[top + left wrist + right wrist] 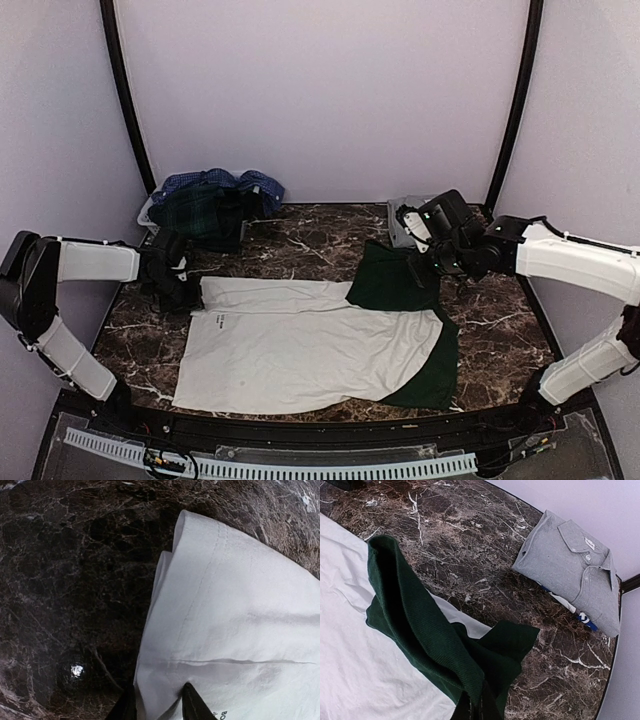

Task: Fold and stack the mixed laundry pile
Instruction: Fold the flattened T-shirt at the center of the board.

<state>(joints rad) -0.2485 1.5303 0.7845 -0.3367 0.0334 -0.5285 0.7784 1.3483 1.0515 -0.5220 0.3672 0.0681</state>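
Green sleeve (445,645) half over right gripper (479,707)

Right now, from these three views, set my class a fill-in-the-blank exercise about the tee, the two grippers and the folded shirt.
1. The right gripper is shut on the dark ____ sleeve of the tee.
2. The left gripper straddles a ____ edge of the tee.
3. The folded ____ shirt lies at the far right corner of the table.

Missing words: green; white; grey.
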